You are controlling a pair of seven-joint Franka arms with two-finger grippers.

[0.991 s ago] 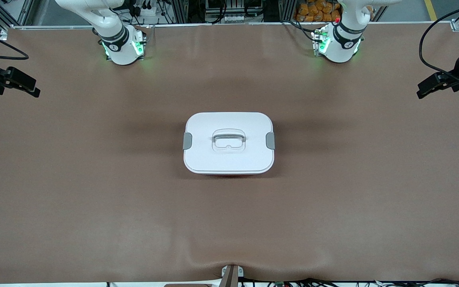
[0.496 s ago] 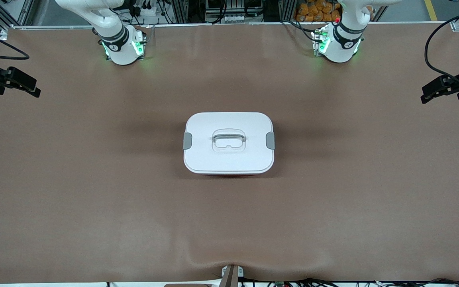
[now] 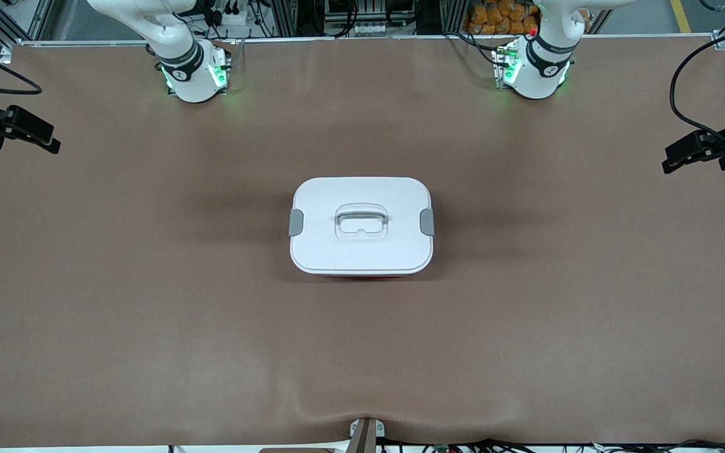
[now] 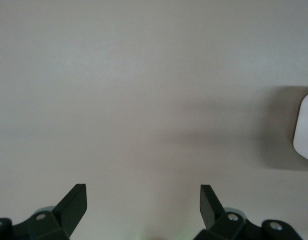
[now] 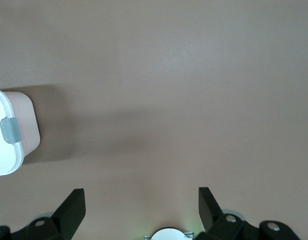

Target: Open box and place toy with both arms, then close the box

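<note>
Left pincer (image 3: 683, 158): spread wide, holding nothing; it hangs over bare table at the left arm's end, well apart from the box. In the left wrist view its two dark fingers (image 4: 74, 202) stand far apart above plain brown surface, with a white corner of the box at the picture's edge.
Right pincer (image 3: 38, 137): spread wide, holding nothing; it hangs over bare table at the right arm's end, well apart from the box. In the right wrist view its fingers (image 5: 74, 205) stand far apart over the brown surface.
Box (image 3: 361, 225): sits flat at the middle of the table, between the two arms' reaches, touched by neither pincer.
Lid (image 3: 362, 251): white, on the box and level, covering the whole top.
Clips (image 3: 296, 222): grey, one at each short end of the lid, both lying flat against the sides; one shows in the right wrist view against the pale pink base (image 5: 25, 125).
Handle (image 3: 361, 219): clear, lying in its recess at the lid's centre.
Toy: cannot be seen in any view.
Table (image 3: 148, 302): brown covering, with a small ripple at the edge nearest the front camera.
Arm bases (image 3: 194, 75): both stand along the table's edge farthest from the front camera, green lights lit.
</note>
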